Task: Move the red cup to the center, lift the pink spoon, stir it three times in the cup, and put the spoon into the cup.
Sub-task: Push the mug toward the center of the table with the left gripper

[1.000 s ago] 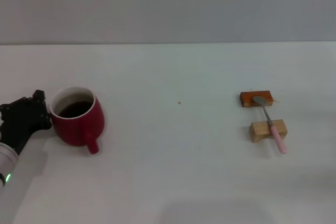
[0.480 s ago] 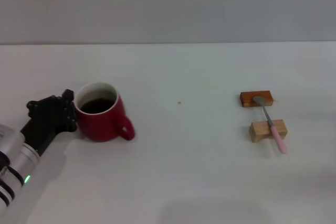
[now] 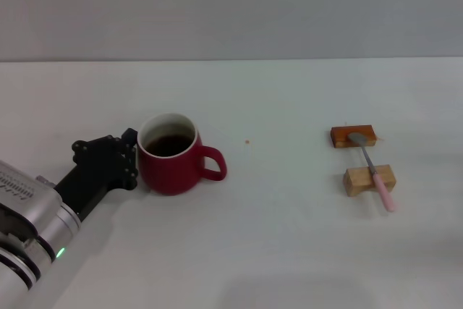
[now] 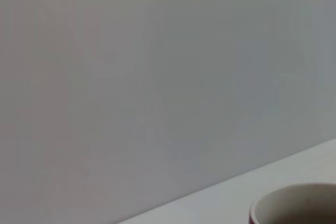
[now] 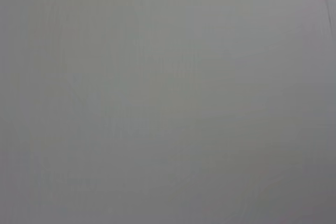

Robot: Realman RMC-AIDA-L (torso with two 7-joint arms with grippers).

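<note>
Left of centre, the left gripper (image 3: 132, 158) touches the red cup (image 3: 172, 163).

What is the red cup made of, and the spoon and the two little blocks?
The red cup looks like glazed ceramic: smooth, slightly shiny, white inside the rim. The pink spoon seems to have a grey metal bowl and a plastic-looking pink handle. The two blocks look like wood, one darker and orange-brown.

The red cup (image 3: 173, 164) is dark red outside, white along its inner rim, with dark brown liquid inside. The left gripper (image 3: 129, 158) touching it is matte black. The pink spoon (image 3: 373, 171) has a grey metal bowl and pale pink handle.
</note>
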